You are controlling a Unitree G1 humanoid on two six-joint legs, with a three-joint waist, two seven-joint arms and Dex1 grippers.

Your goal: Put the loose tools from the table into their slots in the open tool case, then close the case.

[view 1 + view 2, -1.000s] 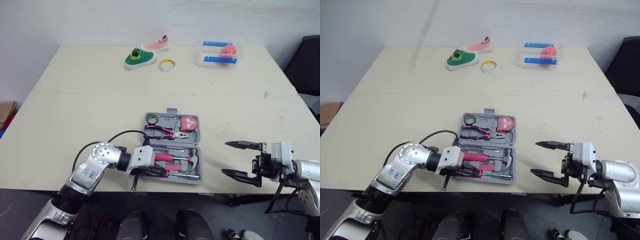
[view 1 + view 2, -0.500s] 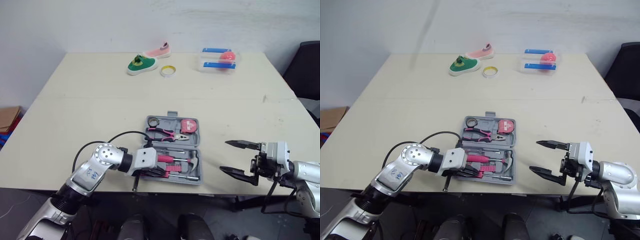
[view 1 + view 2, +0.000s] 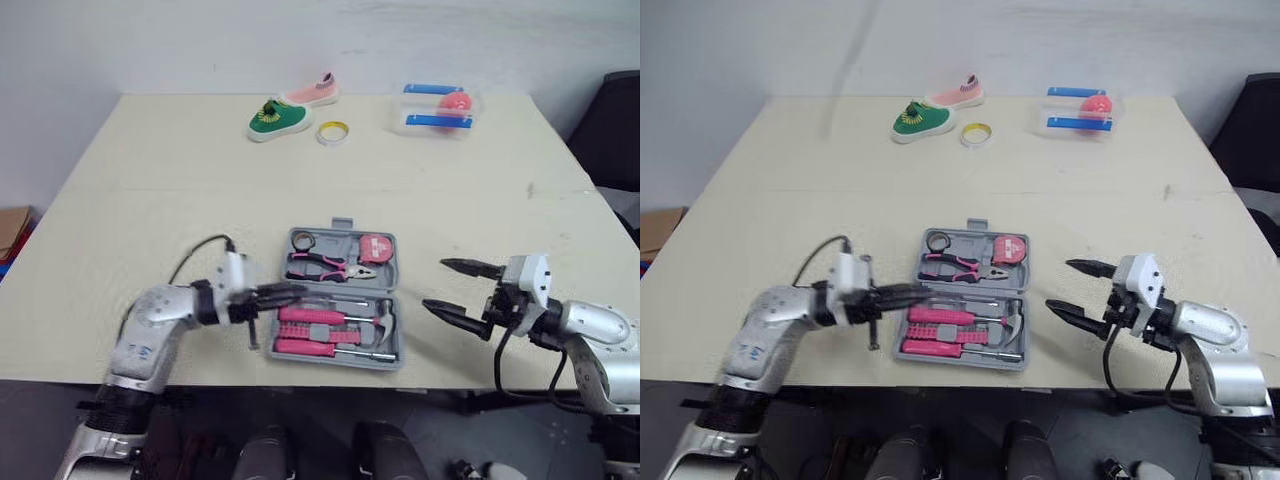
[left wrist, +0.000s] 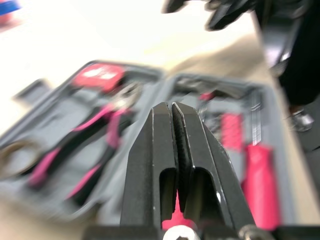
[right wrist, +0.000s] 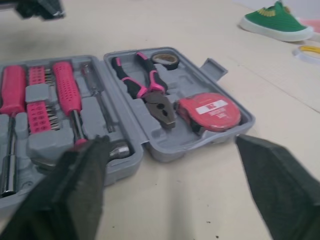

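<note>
Open tool case (image 3: 340, 362) on table (image 3: 180, 180), left claw (image 3: 290, 291) clenched shut at its left edge, right claw (image 3: 437, 285) spread wide beside its right edge

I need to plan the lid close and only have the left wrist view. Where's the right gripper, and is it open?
Observer: The right gripper is open, off the tool case's right side, clear of it.
Operator: Where does my left gripper sit?
Observer: The left gripper is at the case's left edge, about midway along it.
Operator: Anything further out?
Observer: At the table's far edge: a green shoe, a pink shoe, a yellow tape roll and a clear box.
</note>
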